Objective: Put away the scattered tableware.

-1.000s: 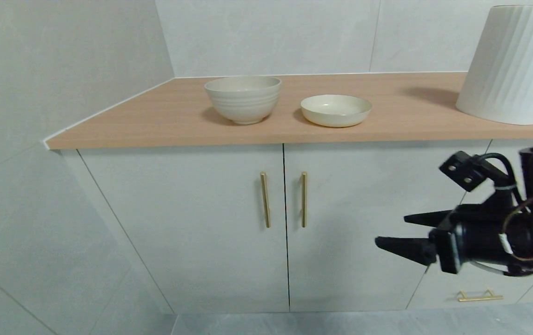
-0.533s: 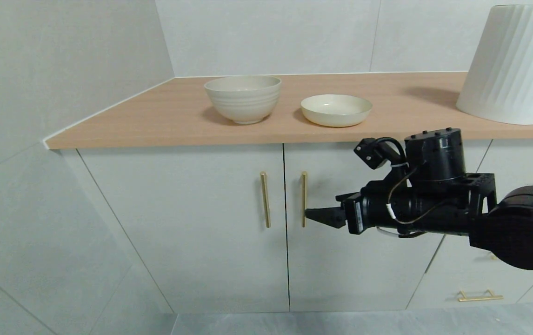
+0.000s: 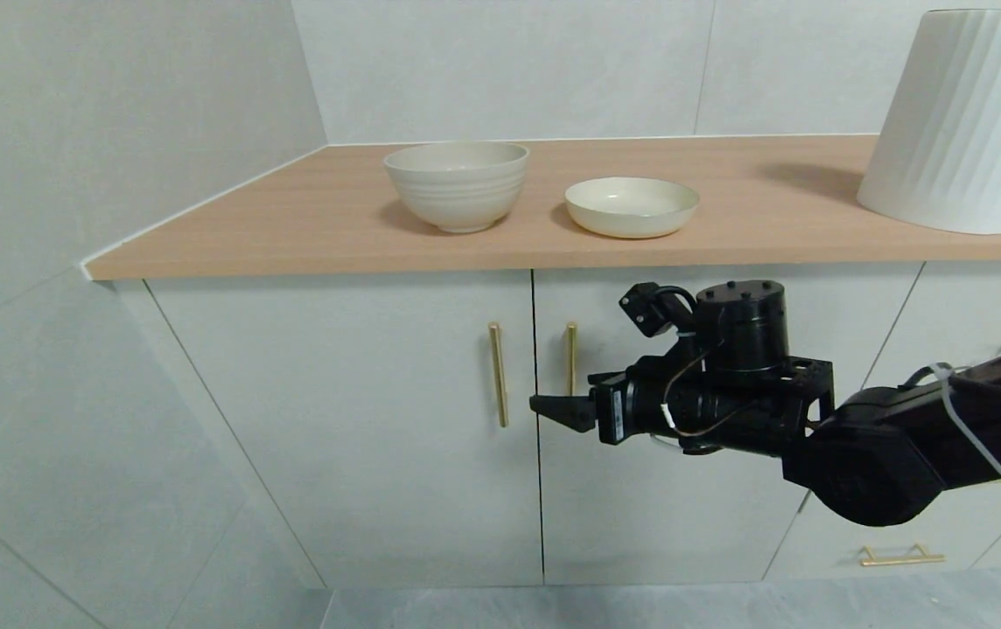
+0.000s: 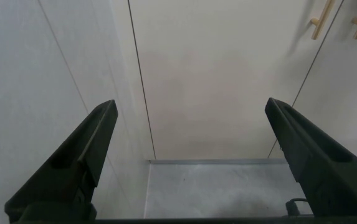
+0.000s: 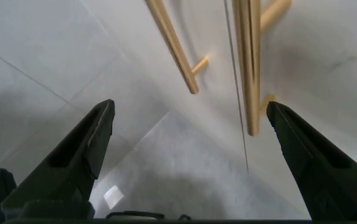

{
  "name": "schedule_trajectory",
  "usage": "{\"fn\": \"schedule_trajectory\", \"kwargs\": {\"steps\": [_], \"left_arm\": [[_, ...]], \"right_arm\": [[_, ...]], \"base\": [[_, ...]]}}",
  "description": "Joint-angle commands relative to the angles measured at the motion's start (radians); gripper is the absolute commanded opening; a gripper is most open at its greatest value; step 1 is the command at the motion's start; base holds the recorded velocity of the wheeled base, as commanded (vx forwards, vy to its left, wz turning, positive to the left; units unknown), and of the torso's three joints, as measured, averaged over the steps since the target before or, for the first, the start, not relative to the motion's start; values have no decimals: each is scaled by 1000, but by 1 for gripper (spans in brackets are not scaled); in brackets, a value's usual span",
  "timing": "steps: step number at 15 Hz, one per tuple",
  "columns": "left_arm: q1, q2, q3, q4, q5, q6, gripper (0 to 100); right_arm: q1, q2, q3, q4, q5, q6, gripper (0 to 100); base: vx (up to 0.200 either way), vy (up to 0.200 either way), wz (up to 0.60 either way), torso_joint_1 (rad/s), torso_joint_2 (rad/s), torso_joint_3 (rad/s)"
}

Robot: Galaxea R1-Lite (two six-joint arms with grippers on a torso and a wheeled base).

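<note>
A deep ribbed cream bowl (image 3: 457,185) and a shallow cream dish (image 3: 631,207) stand side by side on the wooden countertop (image 3: 308,229). Below the counter edge, my right gripper (image 3: 563,393) is open, level with the two gold door handles of the cabinet. Its near fingertip sits in front of the seam between the doors, and the right door's handle (image 3: 570,354) runs down behind it. In the right wrist view the right gripper (image 5: 189,106) has its fingers wide apart, with both gold handles (image 5: 248,62) just ahead. My left gripper (image 4: 190,102) is open, low in front of a cabinet door.
The left door's handle (image 3: 498,376) is beside the seam. A tall white ribbed cylinder (image 3: 963,122) stands at the counter's right end. A drawer with a small gold handle (image 3: 900,556) is low on the right. A tiled wall closes off the left side.
My right arm has swung left from the picture's right edge. Its open gripper now sits at the cabinet door handles. The bowl and dish have not moved.
</note>
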Motion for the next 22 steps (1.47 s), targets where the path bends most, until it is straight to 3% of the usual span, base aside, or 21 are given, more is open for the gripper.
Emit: {"fn": "schedule_trajectory", "kwargs": {"steps": [1, 4, 12, 22], "left_arm": [[0, 0, 0, 0, 0, 0, 100], [0, 0, 0, 0, 0, 0, 100], [0, 0, 0, 0, 0, 0, 100], [0, 0, 0, 0, 0, 0, 100]], "right_arm": [[0, 44, -17, -6, 0, 11, 100], [0, 73, -22, -99, -1, 69, 100], [4, 102, -43, -187, -6, 144, 100], [69, 86, -10, -194, -6, 158, 100]], "base": [[0, 0, 0, 0, 0, 0], [0, 0, 0, 0, 0, 0], [0, 0, 0, 0, 0, 0], [0, 0, 0, 0, 0, 0]]}}
